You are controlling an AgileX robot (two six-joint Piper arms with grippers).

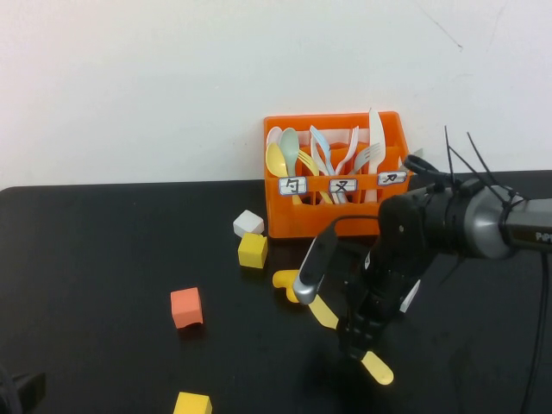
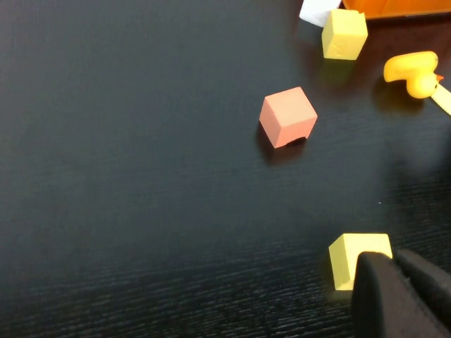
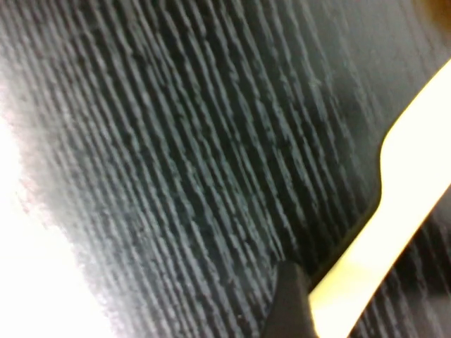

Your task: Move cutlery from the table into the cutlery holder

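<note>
At far left, our left gripper (image 2: pixel 394 296) is resting pressed together, high over the matte black bench (image 1: pixel 103 259) beside foam cubes. At centre, the orange plastic compartmented crate (image 1: pixel 335 216) is already holding the white plastic knife (image 1: pixel 376 138). At right, our right gripper (image 1: pixel 358 323) is hovering spread over the flat yellow plastic knife (image 1: pixel 377 368), which is lying ungrasped on the bench.
</note>
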